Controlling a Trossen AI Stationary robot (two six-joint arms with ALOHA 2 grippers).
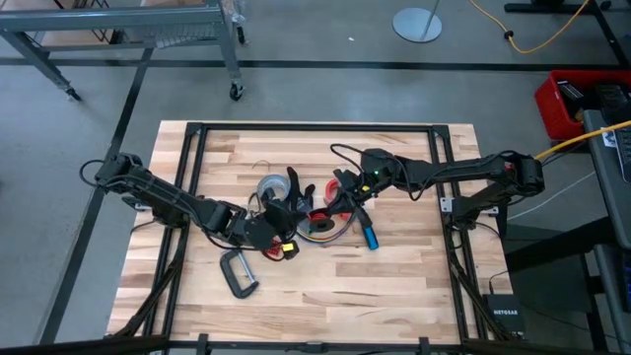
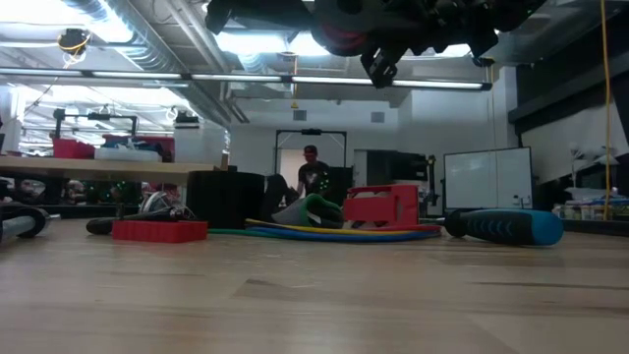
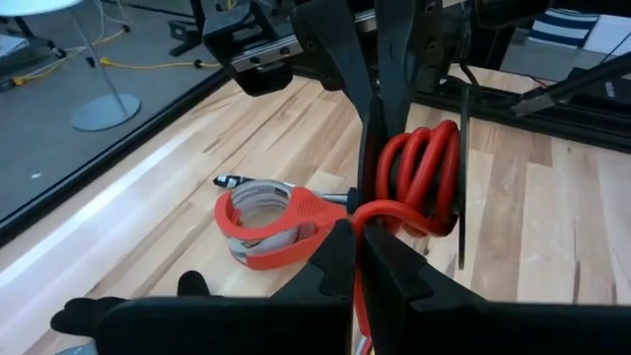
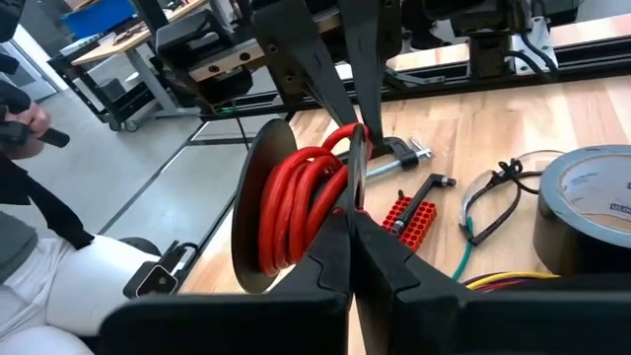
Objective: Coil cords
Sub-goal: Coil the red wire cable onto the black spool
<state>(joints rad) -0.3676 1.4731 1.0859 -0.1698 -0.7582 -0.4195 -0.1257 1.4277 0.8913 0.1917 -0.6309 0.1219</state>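
A red cord wound into a coil of several loops (image 3: 424,173) (image 4: 296,202) on a black spool with flat disc flanges hangs in the air between my two grippers, over the middle of the table (image 1: 311,192). My left gripper (image 3: 357,225) comes from the table's left and is shut on it. My right gripper (image 4: 350,212) comes from the right and is shut on it too. In the low view both grippers (image 2: 383,44) show high above the table top. A second cord with yellow, green and blue strands (image 2: 334,232) lies in loops on the table below them. My left gripper pinches a red strand at the coil's near edge (image 3: 394,212) between its two fingers, coming slanting down from the table's left. The coil stands on edge, lifted clear of the table. My right gripper pinches the thin edge of the spool's black flange at one side of the coil (image 4: 330,187) between its two fingers, nearly level from the table's right. The fingers are shut at the flange's rim, beside the loops. The coil hangs clear of the table.
A grey tape roll (image 4: 592,202) and thin wires (image 4: 493,192) lie nearby. A red-and-white ring (image 3: 266,222), a red block (image 4: 409,212), a black clamp (image 1: 237,271) and a blue-handled screwdriver (image 2: 503,226) lie around. A person sits beyond the table (image 2: 313,177).
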